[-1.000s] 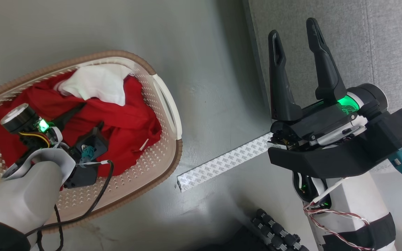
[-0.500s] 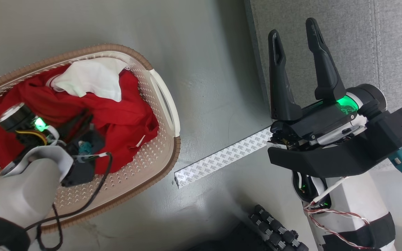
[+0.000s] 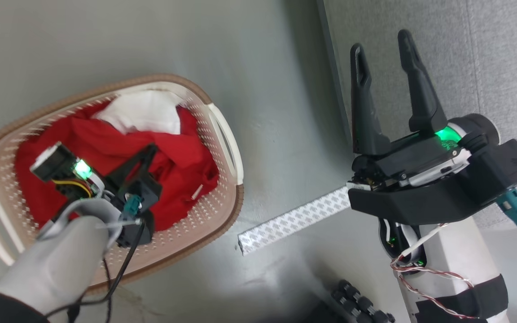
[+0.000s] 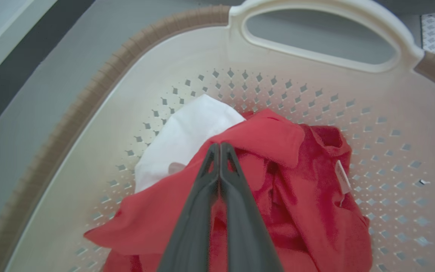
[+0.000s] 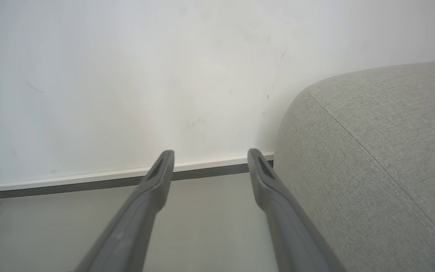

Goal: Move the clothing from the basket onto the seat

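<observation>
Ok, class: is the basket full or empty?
Partly full: clothing lies in the basket, below its rim; holed walls show bare.

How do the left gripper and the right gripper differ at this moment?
The left gripper is shut, pinching a fold of the soft red garment; the right gripper is open and holds nothing. The left gripper reaches down into the cream plastic laundry basket; the right gripper hangs by the edge of the grey woven-fabric sofa. Both have two long dark fingers.

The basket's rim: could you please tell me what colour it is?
The rim is brown and ribbed, around a cream basket; the head view shows it best.
</observation>
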